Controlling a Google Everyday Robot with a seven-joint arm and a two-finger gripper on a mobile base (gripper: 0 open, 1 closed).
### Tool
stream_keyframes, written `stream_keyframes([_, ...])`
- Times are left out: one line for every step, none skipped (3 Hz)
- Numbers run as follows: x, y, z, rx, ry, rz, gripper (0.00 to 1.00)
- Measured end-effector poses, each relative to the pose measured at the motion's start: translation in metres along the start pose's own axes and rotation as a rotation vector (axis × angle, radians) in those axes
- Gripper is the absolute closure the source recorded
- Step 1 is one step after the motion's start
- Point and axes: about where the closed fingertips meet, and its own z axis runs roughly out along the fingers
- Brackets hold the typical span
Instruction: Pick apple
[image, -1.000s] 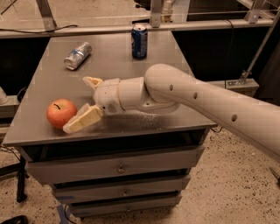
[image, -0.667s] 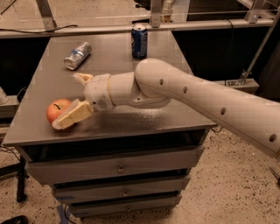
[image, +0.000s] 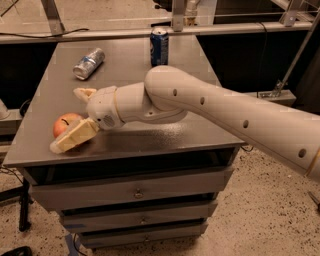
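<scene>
The apple (image: 63, 124), orange-red with a yellowish blush and a short dark stem, sits on the grey cabinet top (image: 150, 135) near its front left corner. My gripper (image: 66, 120) is low over the top at the end of the white arm (image: 210, 107) and stands open around the apple. The near finger (image: 75, 136) lies against the apple's front side and hides part of it. The far finger (image: 83, 93) is behind the apple, apart from it.
A silver crushed can (image: 89, 63) lies at the back left of the top. A blue soda can (image: 159, 46) stands upright at the back middle. The cabinet has drawers (image: 135, 192) below. The left and front edges are close to the apple.
My gripper has moved left along the top toward the apple. Its fingers now stand on either side of the apple. The apple has stayed in place.
</scene>
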Motion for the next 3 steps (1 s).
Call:
stream_keyframes([0.01, 0.011, 0.001, -0.016, 0.012, 0.027, 0.0])
stream_keyframes([0.019, 0.018, 0.002, -0.021, 0.02, 0.049, 0.06])
stream_keyframes([0.026, 0.02, 0.003, -0.017, 0.02, 0.061, 0.22])
